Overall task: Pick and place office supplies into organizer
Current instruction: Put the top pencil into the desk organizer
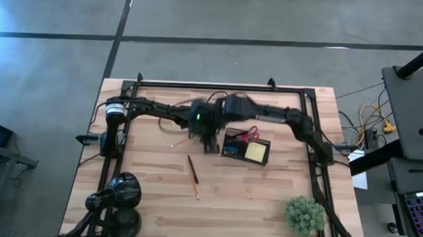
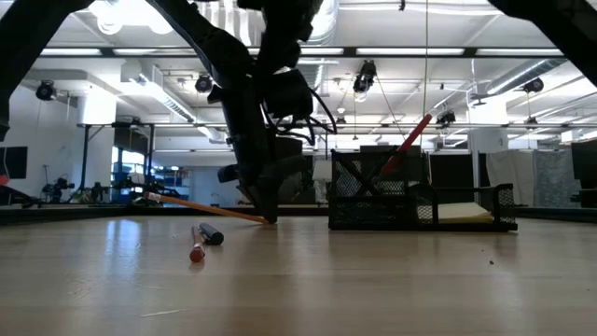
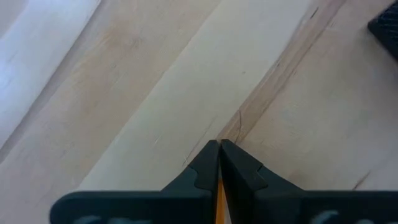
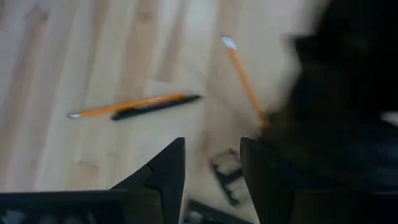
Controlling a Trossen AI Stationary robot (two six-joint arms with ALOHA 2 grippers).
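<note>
Slanted up off the table, an orange pencil is being pinched at one end by the closed left gripper, just left of the organizer. Another orange pencil and dark pen are lying nearer the front edge. Right gripper is hovering above, fingers parted, empty.

An orange pencil slants off the table beside the dark organizer holding red scissors.

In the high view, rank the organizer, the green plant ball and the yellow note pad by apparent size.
1. Organizer, largest, though close to the plant ball.
2. Green plant ball, slightly smaller.
3. Yellow note pad, smallest; it sits inside the organizer.
</note>
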